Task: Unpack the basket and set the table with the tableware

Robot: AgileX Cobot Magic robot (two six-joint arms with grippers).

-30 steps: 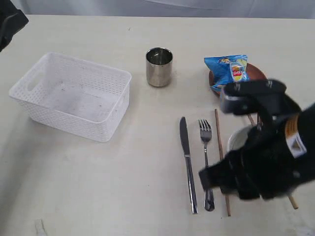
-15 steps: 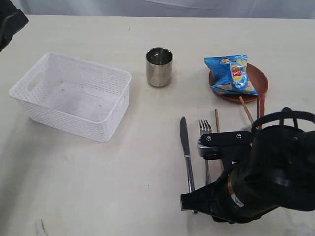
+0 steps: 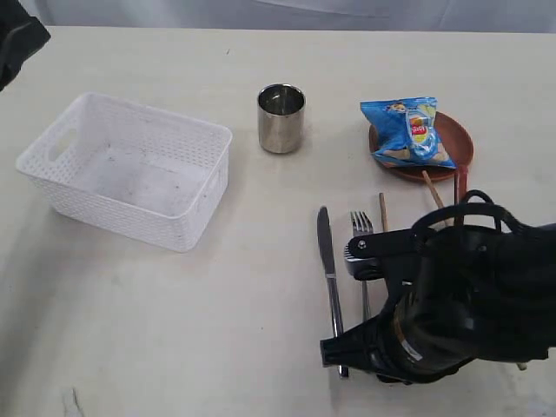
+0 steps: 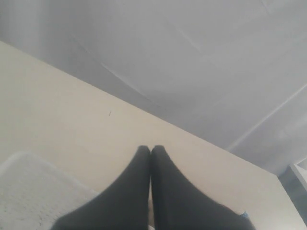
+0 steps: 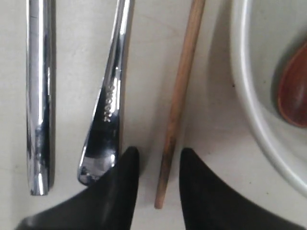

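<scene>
The white basket (image 3: 130,169) stands empty at the left of the table (image 3: 217,330). Laid out on the table are the steel cup (image 3: 281,117), the knife (image 3: 327,269) and the fork (image 3: 360,233). The brown plate (image 3: 453,143) carries a blue snack bag (image 3: 407,130). My right gripper (image 5: 158,155) is open, low over the table, its fingers either side of the end of a wooden chopstick (image 5: 177,105). Beside it lie the fork handle (image 5: 108,105), the knife handle (image 5: 38,96) and the pale bowl (image 5: 249,110) holding the wooden spoon (image 5: 293,93). My left gripper (image 4: 151,149) is shut and holds nothing, raised above the basket's corner (image 4: 29,191).
The right arm's black body (image 3: 460,304) covers the bowl and the near ends of the cutlery in the exterior view. A second chopstick (image 3: 434,193) and a reddish spoon handle (image 3: 461,184) poke out behind it. The left arm (image 3: 17,39) sits at the far left corner.
My right arm has dropped and swung toward the table's front edge, now covering the bowl and the near ends of the cutlery. The left arm has not moved.
</scene>
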